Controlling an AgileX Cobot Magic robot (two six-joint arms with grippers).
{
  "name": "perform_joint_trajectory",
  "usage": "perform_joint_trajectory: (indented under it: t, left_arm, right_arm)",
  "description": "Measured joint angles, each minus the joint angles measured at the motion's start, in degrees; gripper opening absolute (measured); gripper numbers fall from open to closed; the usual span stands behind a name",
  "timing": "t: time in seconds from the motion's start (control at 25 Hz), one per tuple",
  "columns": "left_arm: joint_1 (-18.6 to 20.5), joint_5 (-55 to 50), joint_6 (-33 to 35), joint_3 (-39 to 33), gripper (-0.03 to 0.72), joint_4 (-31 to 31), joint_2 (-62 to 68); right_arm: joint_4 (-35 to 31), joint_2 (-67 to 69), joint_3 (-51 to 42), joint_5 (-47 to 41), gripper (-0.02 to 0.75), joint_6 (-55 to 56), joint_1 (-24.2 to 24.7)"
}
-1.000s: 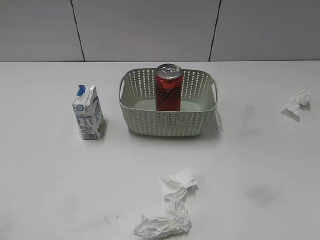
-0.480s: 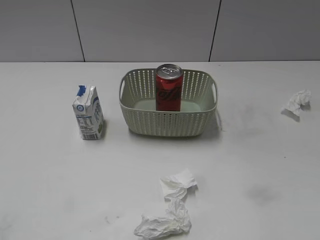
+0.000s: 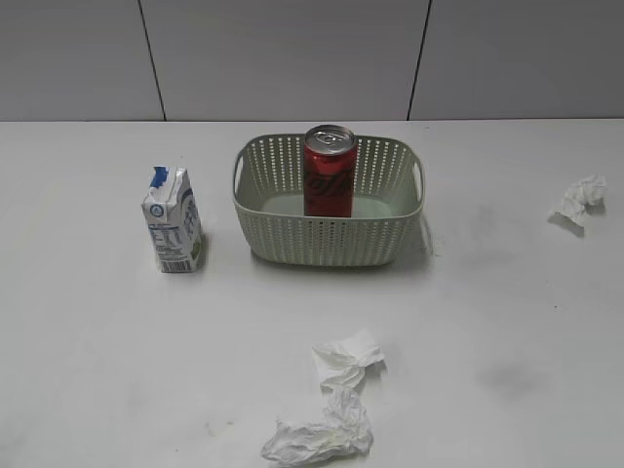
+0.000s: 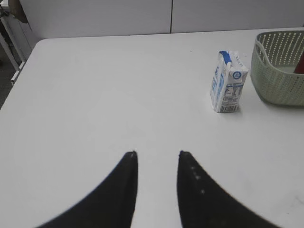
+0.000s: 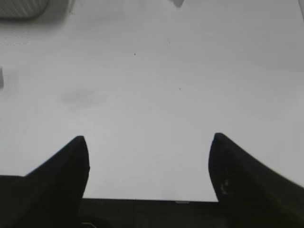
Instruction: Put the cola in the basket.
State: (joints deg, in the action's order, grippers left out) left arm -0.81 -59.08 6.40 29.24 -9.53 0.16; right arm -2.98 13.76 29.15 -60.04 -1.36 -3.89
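Observation:
The red cola point(image 3: 329, 172) stands upright inside the pale green basket point(image 3: 328, 240) at the middle back of the table, its silver top above the basket walls. In the left wrist view the basket point(image 4: 280, 71) is at the right edge with a sliver of the cola point(image 4: 300, 64). My left gripper point(image 4: 156, 154) is open and empty over bare table, well left of the basket. My right gripper point(image 5: 148, 138) is wide open and empty over bare table near the front edge. Neither gripper shows in the exterior view.
A white-and-blue carton point(image 3: 173, 219) stands left of the basket, also in the left wrist view point(image 4: 228, 81). Crumpled tissues lie in front of the basket point(image 3: 331, 400) and at the far right point(image 3: 580, 198). A basket corner point(image 5: 23, 8) shows top left in the right wrist view.

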Motion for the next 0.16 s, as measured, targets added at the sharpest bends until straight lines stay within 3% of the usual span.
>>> perform_joint_trajectory:
  t: [0.16]
  left_arm:
    - [0.0, 0.0, 0.0, 0.0, 0.229, 0.0, 0.0]
  right_arm:
    - [0.0, -5.8, 0.0, 0.1, 0.591, 0.0, 0.0]
